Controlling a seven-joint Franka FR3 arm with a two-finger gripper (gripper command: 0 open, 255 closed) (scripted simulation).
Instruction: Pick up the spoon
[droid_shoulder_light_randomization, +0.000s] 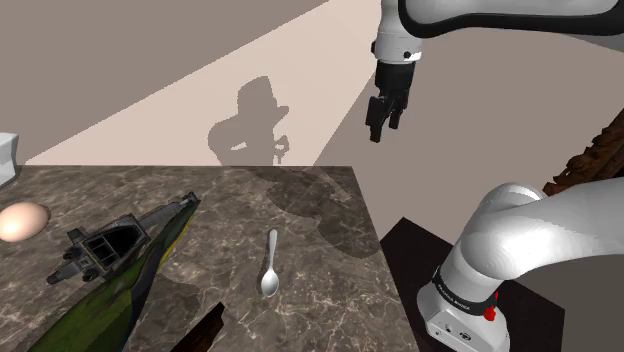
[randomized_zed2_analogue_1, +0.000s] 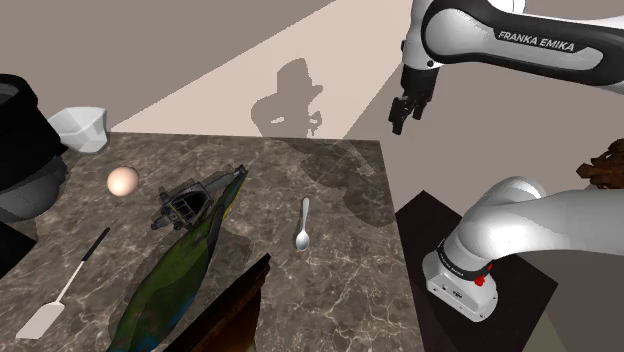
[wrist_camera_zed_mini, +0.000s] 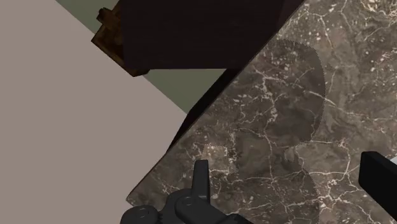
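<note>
A: Marble countertop (droid_shoulder_light_randomization: 310, 310), shoulder view: where is the spoon (droid_shoulder_light_randomization: 270, 265) found?
B: Flat on that countertop, toward its stand-side edge. The gripper (droid_shoulder_light_randomization: 384, 128) is hung high above its far corner, well apart.
A: Second exterior view?
B: The bowl is turned toward the countertop's near edge.
A: Wrist view?
B: Fingers (wrist_camera_zed_mini: 201, 181) are spread over the countertop's edge; nothing is held.
A: Risk?
B: The thin handle could be skidded away if pinched off-centre.
</note>
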